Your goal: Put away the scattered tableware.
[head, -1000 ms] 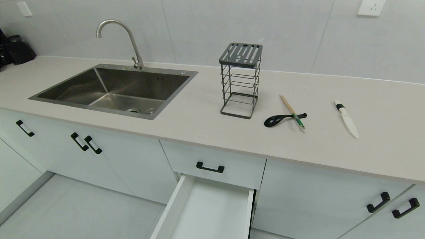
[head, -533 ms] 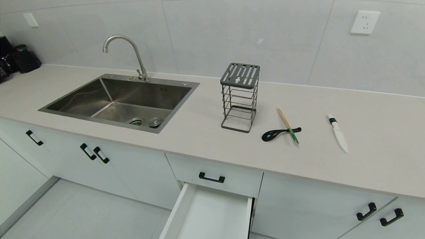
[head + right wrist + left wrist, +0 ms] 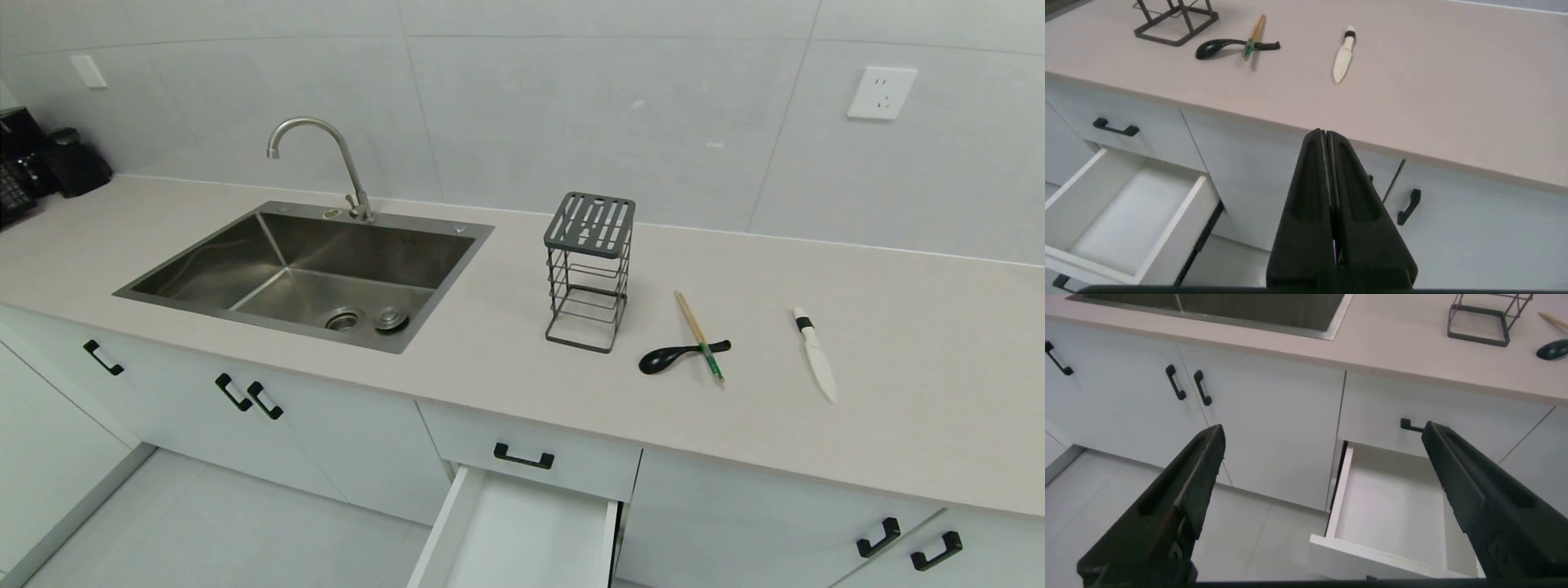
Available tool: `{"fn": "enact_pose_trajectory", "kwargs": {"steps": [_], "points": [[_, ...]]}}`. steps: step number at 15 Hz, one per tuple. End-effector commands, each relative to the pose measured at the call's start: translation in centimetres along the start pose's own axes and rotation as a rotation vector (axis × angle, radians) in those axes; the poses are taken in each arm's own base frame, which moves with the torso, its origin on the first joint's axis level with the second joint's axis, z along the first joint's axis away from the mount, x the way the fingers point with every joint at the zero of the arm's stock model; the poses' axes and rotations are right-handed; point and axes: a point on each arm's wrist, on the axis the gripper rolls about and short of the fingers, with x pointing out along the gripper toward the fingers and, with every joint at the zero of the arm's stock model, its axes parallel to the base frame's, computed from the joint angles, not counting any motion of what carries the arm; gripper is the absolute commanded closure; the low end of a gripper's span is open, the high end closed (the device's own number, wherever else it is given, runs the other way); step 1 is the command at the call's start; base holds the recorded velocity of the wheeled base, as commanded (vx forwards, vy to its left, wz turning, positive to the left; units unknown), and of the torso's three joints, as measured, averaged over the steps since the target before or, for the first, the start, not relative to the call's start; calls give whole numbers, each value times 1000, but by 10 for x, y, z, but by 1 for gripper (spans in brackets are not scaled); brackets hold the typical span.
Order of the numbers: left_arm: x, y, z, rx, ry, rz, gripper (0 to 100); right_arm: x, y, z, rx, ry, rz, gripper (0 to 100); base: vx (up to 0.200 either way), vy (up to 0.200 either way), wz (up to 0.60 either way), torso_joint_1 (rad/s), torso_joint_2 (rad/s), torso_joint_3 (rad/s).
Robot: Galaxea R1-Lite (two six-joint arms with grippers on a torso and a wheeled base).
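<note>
1. Head view: the wire rack stands upright on the countertop, a little right of the frame's centre. Just right of it lies the black spoon, with the chopsticks crossing its handle. The white knife lies apart from them, further right. Its long axis runs from the wall towards the counter's front edge, dark-banded end towards the wall. The sink sits at centre left, and an open drawer shows at the bottom centre, below the rack
2. Left wrist view: the left gripper is spread wide and holds nothing. It hangs before the cabinet fronts, lower than the countertop, with the open drawer ahead of it. The rack's foot and the spoon's bowl sit well off on the counter, towards the robot's right
3. Right wrist view: the right gripper has its fingers pressed together, empty, also below the counter's edge. The knife lies ahead and above it, roughly in line with the fingers; the spoon and chopsticks lie further over towards the rack. I judge the right arm the nearer one for all three pieces, the knife first; it would need to rise, open and close across the knife's long axis
</note>
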Motion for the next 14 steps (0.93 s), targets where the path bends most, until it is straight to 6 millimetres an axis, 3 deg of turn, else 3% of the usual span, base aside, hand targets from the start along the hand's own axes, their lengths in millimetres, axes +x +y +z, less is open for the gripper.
{"fn": "enact_pose_trajectory", "kwargs": {"steps": [1, 10, 12, 14], "points": [[0, 0, 0, 0, 1, 1, 0, 0, 0, 0, 2, 1, 0, 0, 0, 0, 0, 154, -320, -154], [0, 0, 0, 0, 1, 1, 0, 0, -1, 3, 58, -28, -30, 0, 0, 0, 0, 8, -16, -8], [0, 0, 0, 0, 1, 1, 0, -1, -2, 38, 59, -60, -1, 0, 0, 0, 0, 0, 0, 0], [0, 0, 0, 0, 1, 1, 0, 12, -1, 83, 54, -27, 191, 0, 0, 0, 0, 0, 0, 0]]}}
